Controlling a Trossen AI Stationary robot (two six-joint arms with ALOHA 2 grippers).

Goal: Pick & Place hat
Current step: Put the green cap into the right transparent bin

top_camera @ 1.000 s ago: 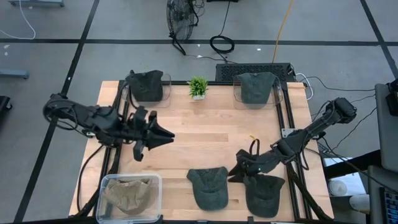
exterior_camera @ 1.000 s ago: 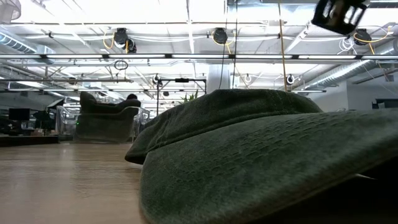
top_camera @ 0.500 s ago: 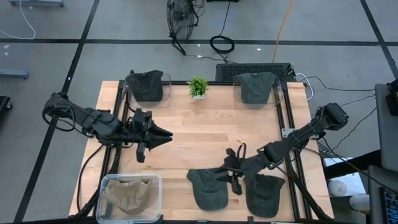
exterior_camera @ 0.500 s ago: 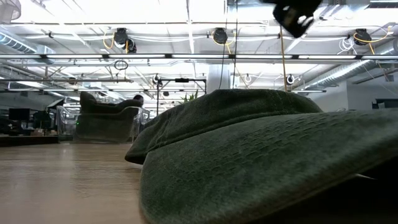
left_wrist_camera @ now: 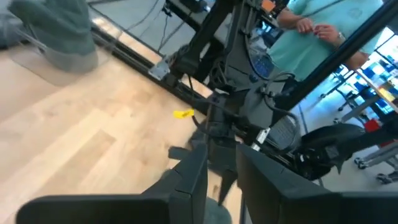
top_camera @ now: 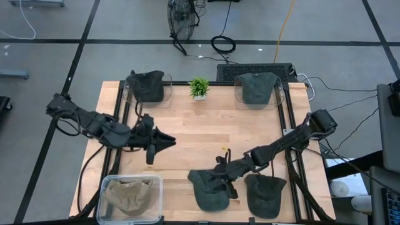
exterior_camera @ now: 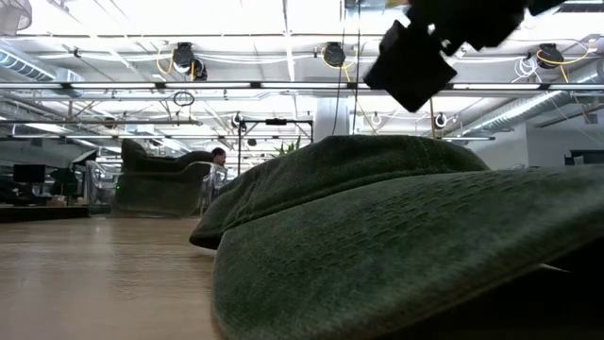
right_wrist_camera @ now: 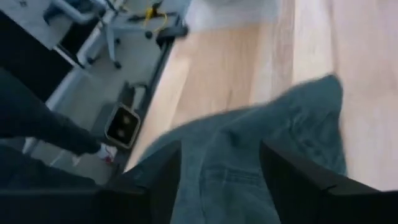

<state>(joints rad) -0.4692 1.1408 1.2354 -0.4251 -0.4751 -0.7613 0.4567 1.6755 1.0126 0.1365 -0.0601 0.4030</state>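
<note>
Right fingers (right_wrist_camera: 152, 180) spread wide apart, nothing clamped, poised low over the dark green hat (top_camera: 209, 189) at the counter's (top_camera: 206, 128) near edge. Seen past them in the right wrist view, crumpled green fabric (right_wrist_camera: 249, 155) between the two dark tips; cannot tell whether touching. From above, right fingers (top_camera: 222, 177) over the hat's edge closest to the second hat (top_camera: 265, 195), which lies just beside, on the side toward the right arm's base. At counter height, a dark block of the arm (exterior_camera: 415, 61) above the hat's crown (exterior_camera: 377, 179).

Left fingers (top_camera: 160, 142) well apart from the right ones, across bare wood, aimed toward them, parted by a narrow gap (left_wrist_camera: 189, 180) and holding nothing.

Between the two sets of fingers, closer to the right ones, a small yellow tag (top_camera: 225, 150) on the right arm's cable, above the wood. Far beyond both, two more hats on clear stands (top_camera: 147, 86) (top_camera: 256, 87), with a small green plant (top_camera: 199, 87) between. Near the left fingers, at the counter's corner, a clear bin (top_camera: 103, 187) with tan cloth inside. Beyond the counter, a person in a teal shirt (left_wrist_camera: 323, 25).
</note>
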